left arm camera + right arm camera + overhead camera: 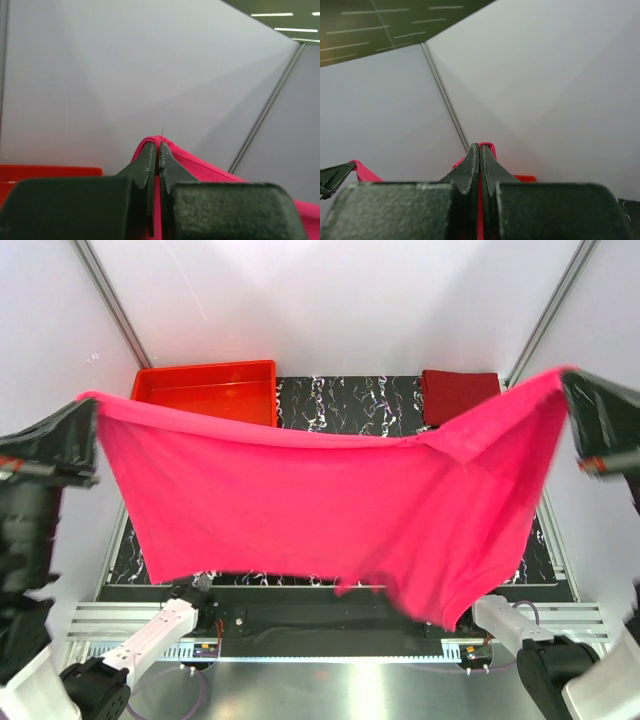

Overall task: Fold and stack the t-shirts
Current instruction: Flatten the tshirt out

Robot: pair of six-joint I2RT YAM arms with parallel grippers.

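The magenta-pink t-shirt hangs spread wide in the air above the table, held by its two upper corners. My left gripper is shut on its left corner, and the pink cloth shows pinched between the jaws in the left wrist view. My right gripper is shut on its right corner, and pink cloth shows between the jaws there too. The dark maroon-red t-shirt lies folded at the far right of the table.
A rigid red plastic tray stands at the far left of the black marbled table. White walls with metal frame posts close in the back and both sides. The arm bases sit at the near edge.
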